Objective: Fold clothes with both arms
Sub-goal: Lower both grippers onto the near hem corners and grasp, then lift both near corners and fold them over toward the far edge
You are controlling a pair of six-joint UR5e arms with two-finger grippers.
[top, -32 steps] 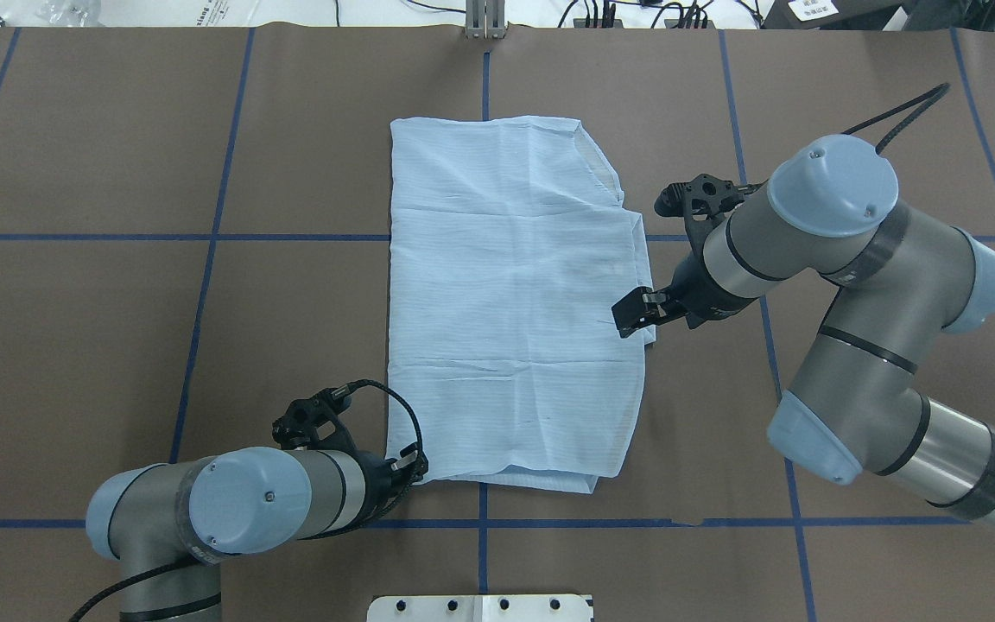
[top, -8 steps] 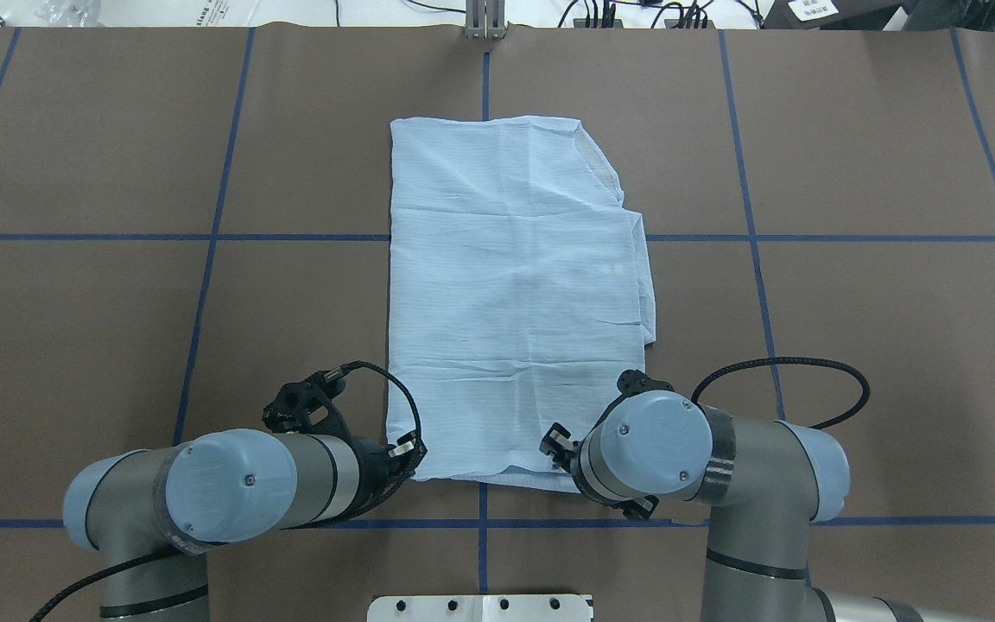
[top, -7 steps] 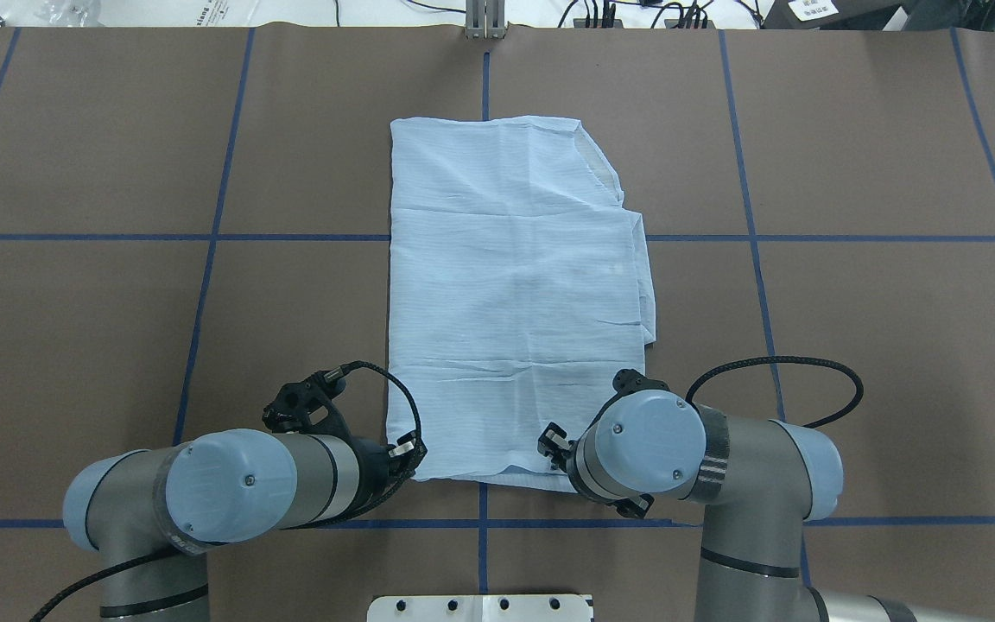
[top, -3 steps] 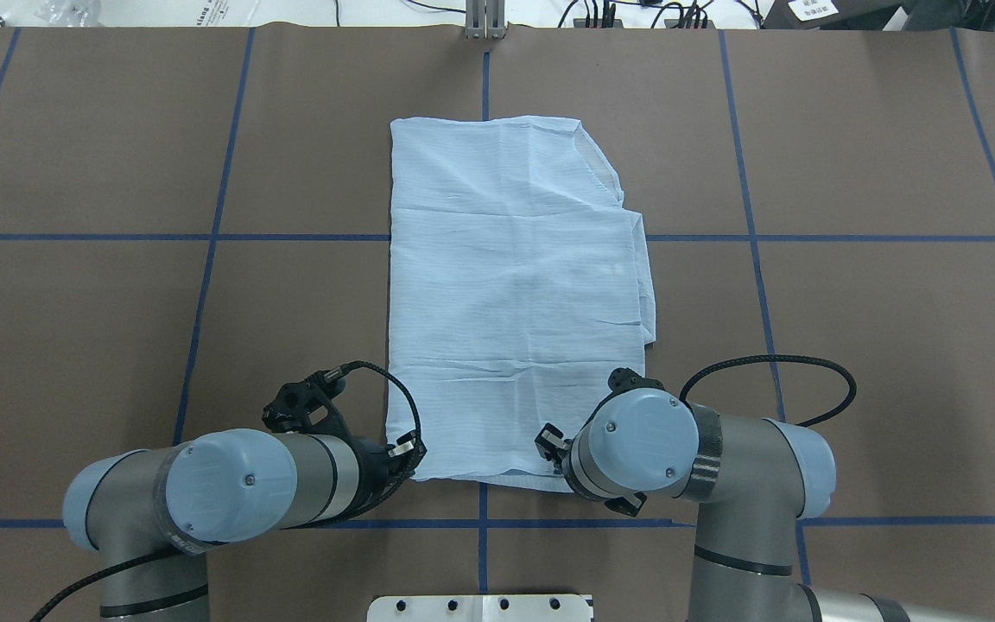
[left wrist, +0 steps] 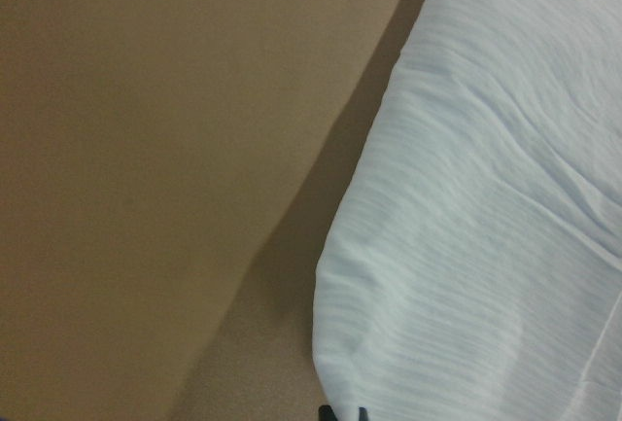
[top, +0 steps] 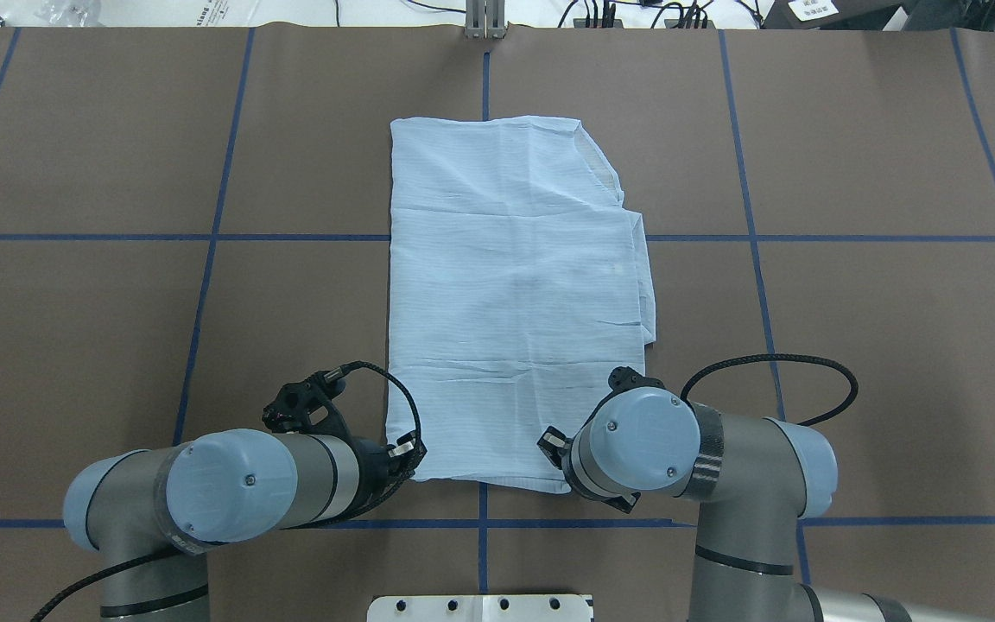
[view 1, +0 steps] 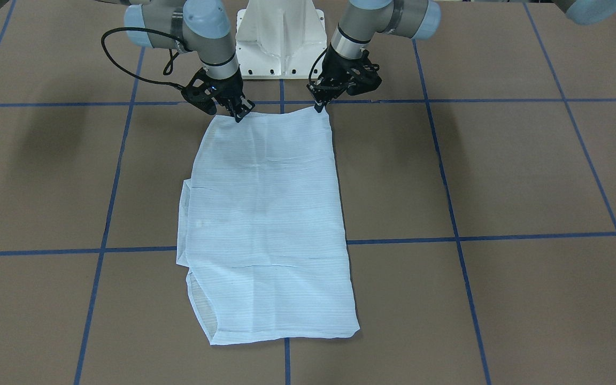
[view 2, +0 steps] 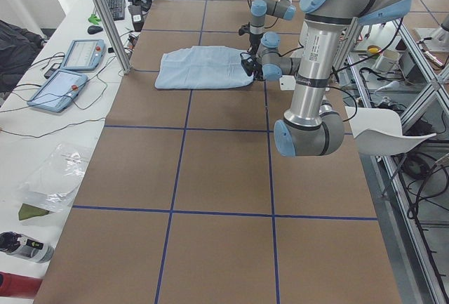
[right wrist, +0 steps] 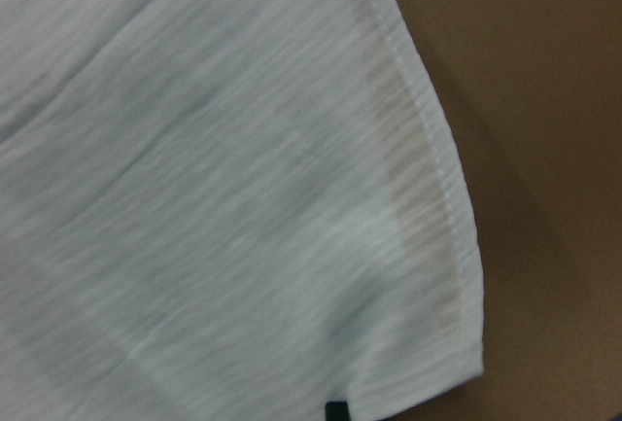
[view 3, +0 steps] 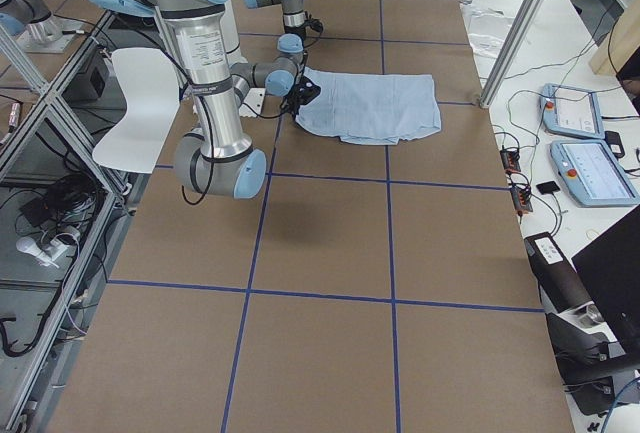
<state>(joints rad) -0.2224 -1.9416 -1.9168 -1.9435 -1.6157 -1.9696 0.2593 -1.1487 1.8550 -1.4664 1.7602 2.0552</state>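
Shirt folded flat on table; my left claw pinches its 7 o'clock corner, my right claw at 5 o'clock corner, grip impossible to tell.

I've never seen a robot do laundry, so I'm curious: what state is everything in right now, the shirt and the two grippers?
Shirt: folded into a long rectangle, lying flat on the table.
Left gripper: down at the shirt's left corner on the robot's side; shut.
Right gripper: down at the shirt's right corner on the robot's side; open or shut, cannot tell.
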